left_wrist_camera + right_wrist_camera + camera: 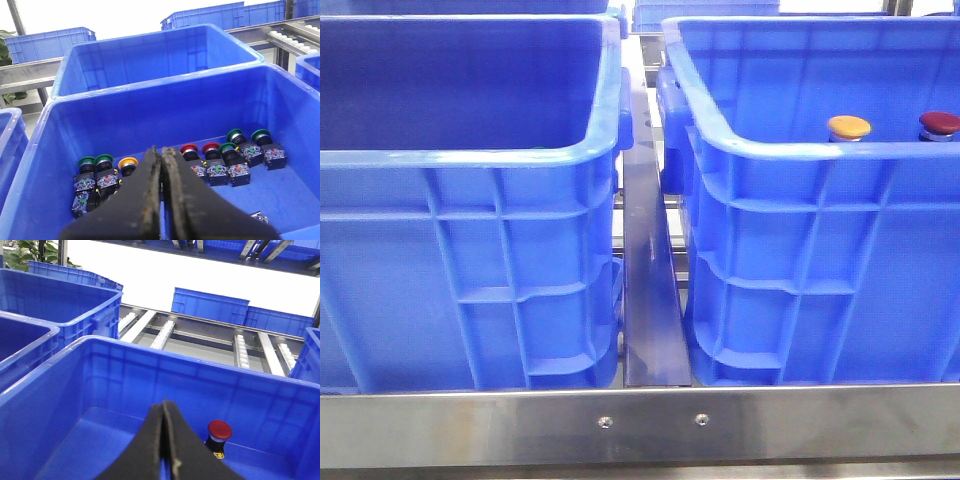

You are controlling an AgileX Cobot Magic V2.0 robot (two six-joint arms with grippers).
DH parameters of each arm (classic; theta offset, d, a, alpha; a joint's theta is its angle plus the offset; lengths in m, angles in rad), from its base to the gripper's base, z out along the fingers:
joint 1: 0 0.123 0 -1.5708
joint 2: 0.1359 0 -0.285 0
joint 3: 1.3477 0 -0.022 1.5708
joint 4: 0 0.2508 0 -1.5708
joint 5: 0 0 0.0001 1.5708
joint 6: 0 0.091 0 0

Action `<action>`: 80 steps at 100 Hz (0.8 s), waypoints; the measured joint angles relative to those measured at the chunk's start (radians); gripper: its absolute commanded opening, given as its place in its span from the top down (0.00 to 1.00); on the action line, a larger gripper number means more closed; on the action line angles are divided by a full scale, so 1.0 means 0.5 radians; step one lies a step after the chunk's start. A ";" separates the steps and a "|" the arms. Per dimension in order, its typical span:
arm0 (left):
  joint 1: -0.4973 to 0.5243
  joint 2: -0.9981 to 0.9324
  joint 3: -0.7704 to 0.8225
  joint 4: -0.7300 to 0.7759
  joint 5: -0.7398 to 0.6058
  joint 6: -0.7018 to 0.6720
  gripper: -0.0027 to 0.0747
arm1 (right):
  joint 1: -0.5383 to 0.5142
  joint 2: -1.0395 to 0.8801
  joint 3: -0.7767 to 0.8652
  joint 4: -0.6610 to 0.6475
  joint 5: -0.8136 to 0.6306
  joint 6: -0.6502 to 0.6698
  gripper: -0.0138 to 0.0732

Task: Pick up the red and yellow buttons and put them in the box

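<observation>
Two deep blue crates stood side by side behind a steel rail [640, 425] that ran along the bottom of the front view, with a narrow metal strip [648, 300] between them. The left crate [470, 250] filled the left half of the frame, and what lay in it could not be seen from there. The right crate [820, 260] showed ribbed walls and a thick rolled rim, and just over its near rim, at the upper right of the frame, two small domed caps peeked out: the yellow button [849, 127], orange-yellow and glossy, and to its right the red button [939, 124], dark red, at the frame's edge. The two sat near each other without touching. In the left wrist view the left gripper [162, 155] hung over a crate [60, 150] with its dark fingers pressed together and nothing between them; behind it a row of buttons [220, 160] with green, red and one yellow cap stood on the floor of the crate. In the right wrist view the right gripper [164, 407] was likewise closed and empty, above a crate where the red button [219, 430] stood upright on its black body by the far wall, beyond the fingers and to their right.
</observation>
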 measured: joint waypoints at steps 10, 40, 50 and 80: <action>0.000 0.000 0.000 0.000 0.000 0.000 0.99 | 0.000 0.000 0.000 0.000 0.000 0.000 0.92; 0.009 -0.005 0.053 0.030 -0.032 -0.010 0.99 | 0.000 0.000 0.000 0.000 -0.002 0.000 0.92; 0.052 -0.026 0.162 0.092 -0.049 -0.151 0.99 | 0.000 0.000 0.000 0.000 -0.002 0.000 0.92; 0.251 -0.325 0.763 0.122 -0.440 -0.296 0.99 | 0.000 0.000 0.000 0.000 -0.002 0.000 0.92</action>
